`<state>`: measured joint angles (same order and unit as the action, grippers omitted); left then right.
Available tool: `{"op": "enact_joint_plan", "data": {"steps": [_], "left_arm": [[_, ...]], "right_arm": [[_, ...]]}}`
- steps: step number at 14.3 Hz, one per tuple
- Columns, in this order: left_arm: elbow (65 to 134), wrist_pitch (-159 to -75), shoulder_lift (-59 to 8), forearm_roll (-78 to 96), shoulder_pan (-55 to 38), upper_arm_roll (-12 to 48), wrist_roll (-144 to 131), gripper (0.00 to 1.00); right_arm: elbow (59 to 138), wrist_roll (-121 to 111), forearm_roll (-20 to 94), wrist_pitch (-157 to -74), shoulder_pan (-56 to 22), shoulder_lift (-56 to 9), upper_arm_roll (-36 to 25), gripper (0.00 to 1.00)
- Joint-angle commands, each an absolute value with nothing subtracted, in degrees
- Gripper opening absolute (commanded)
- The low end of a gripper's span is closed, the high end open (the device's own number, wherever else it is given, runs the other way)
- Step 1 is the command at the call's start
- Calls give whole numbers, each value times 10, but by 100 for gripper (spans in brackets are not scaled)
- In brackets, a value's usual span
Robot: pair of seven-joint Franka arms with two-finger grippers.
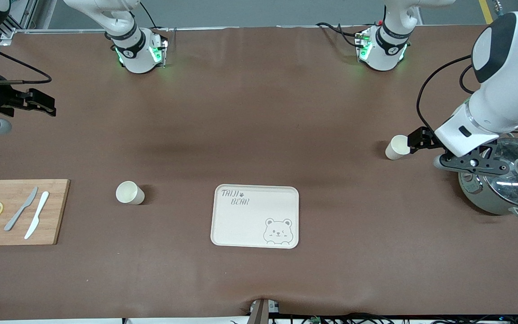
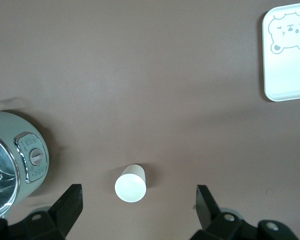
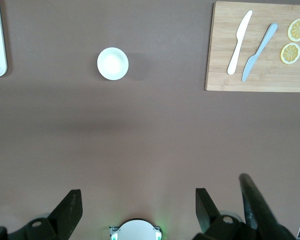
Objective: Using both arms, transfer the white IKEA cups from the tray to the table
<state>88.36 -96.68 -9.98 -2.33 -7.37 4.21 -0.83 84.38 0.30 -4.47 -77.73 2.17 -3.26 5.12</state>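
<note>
Left wrist view: left gripper [image 2: 137, 200] wide over cup [image 2: 130, 183] | right gripper [image 3: 137, 202] wide

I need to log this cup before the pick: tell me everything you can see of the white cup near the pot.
The white cup is small, plain, cream-white, tapered and handleless, with a matte look. It stands upright on the brown table, mouth up, and appears empty. It lies toward the left arm's end, beside the lidded pot and farther from the front camera than the bear tray. The left claw hangs open over it, fingers either side, not touching.
</note>
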Motion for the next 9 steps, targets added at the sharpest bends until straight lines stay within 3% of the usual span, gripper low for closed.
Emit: {"op": "enact_joint_plan", "data": {"steps": [1,9], "left_arm": [[869,-961,-105,-17,-72,46,-14,100],[870,-961,-106,-18,-71,46,-11,100]], "right_arm": [[835,-3,-34,-768,22,-34,50,100],[836,-5,-34,-768,23,-35,49,100]]}}
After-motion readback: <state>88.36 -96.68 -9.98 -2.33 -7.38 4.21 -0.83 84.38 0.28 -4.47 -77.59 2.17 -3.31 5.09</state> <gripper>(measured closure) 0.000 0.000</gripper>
